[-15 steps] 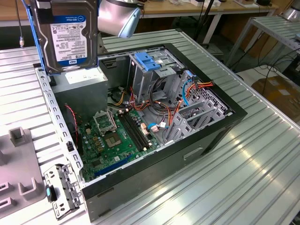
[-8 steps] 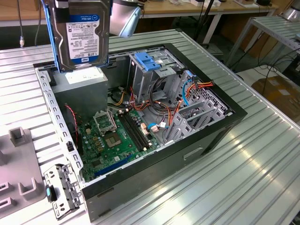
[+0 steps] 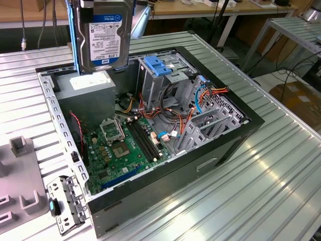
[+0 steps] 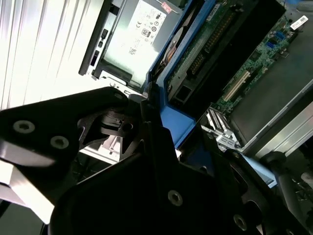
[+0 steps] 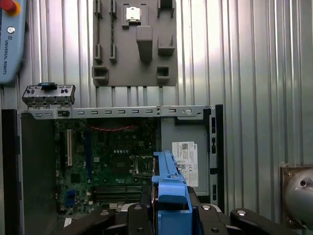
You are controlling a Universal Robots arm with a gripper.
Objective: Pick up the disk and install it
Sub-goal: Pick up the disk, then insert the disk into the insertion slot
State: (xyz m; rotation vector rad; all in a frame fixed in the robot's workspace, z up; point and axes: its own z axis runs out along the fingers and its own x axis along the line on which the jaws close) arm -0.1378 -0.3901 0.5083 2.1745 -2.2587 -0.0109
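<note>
Jaws clamped on the disk (image 3: 105, 35), a robot arm holds the silver drive upright in the air, its label toward the exterior camera and light-blue rails down both long edges. In the exterior view it hangs clear of the desk (image 3: 261, 191), at about eleven o'clock from the middle of the open computer case (image 3: 228, 143), over the grey power-supply box (image 3: 93, 83). Whether its lower edge touches that box cannot be told. At roughly four o'clock from the disk stands the metal drive cage (image 3: 170, 83), topped by a blue latch (image 3: 158, 65). The motherboard (image 3: 120, 145) lies at six o'clock on the case floor. A grey parts fixture (image 3: 20, 186) sits on the desk at eight o'clock, beside the case. The pick-up appears complete and the carry toward installation is in hand; the drive is not yet seated. Seating it would, by this reading, call for squaring the rails with the cage's bay while keeping clear of the orange cables (image 3: 186, 119) nearby.
</note>
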